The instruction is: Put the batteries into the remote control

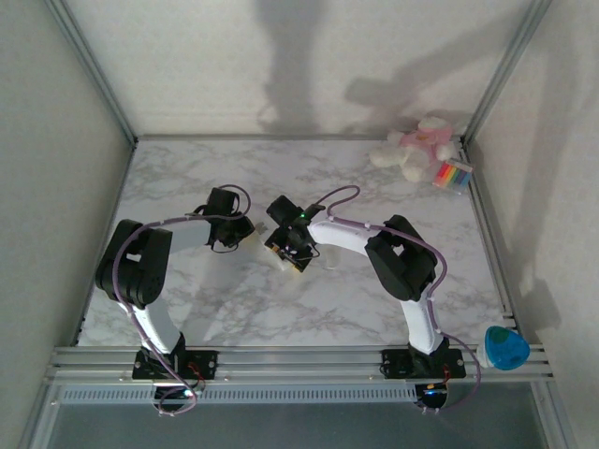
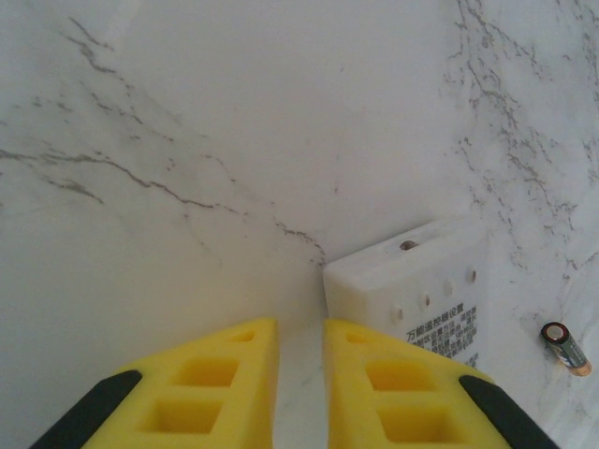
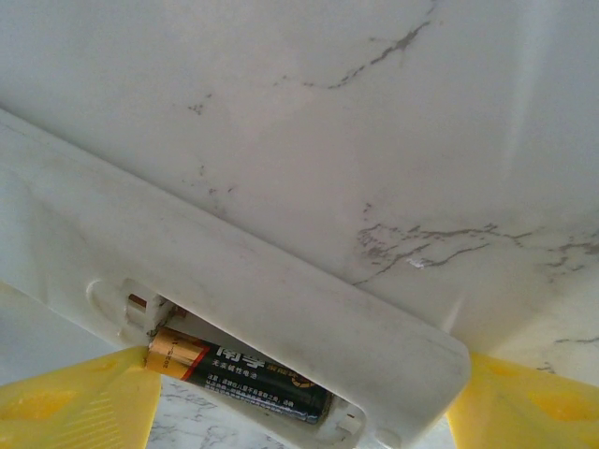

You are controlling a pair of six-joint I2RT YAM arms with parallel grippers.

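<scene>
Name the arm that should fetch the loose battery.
Left. The left gripper is slightly open and empty, with the loose battery near it; the right gripper hangs over the remote control.

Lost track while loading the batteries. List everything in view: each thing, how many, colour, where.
long white plastic remote control: one, white, mid-table, back up, battery compartment open.
small cylindrical batteries: two, dark with gold ends; one in the compartment, the other loose on the table beside the remote.
soft plush toy: one, pink and white, far right corner.
multicoloured striped pack: one, beside the plush toy.
rounded blue-green object: one, near right corner.
marble-patterned table: one, white with grey veins.
left gripper: yellow fingers nearly together, empty, by the remote's end.
right gripper: yellow fingers wide apart, either side of the remote.
</scene>
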